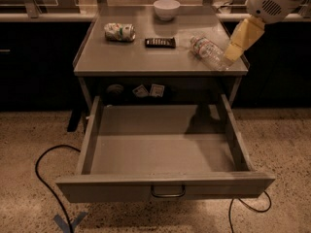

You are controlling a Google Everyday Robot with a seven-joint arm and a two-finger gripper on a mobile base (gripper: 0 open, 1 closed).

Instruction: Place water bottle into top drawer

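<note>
The water bottle (209,51) lies on its side at the right of the cabinet top (121,57), cap toward the back left. The top drawer (163,152) is pulled wide open below and holds nothing; its curved handle (167,192) is centred on the front panel. My gripper (234,48) hangs from the white arm at the upper right, its yellowish tip just at the bottle's right end, by the cabinet's right edge. I cannot see whether it touches the bottle.
A crushed white-green can (119,31), a dark flat bar (160,42) and a white bowl (166,8) also sit on the cabinet top. Black cables (46,178) run across the speckled floor on both sides of the drawer. Dark counters stand behind.
</note>
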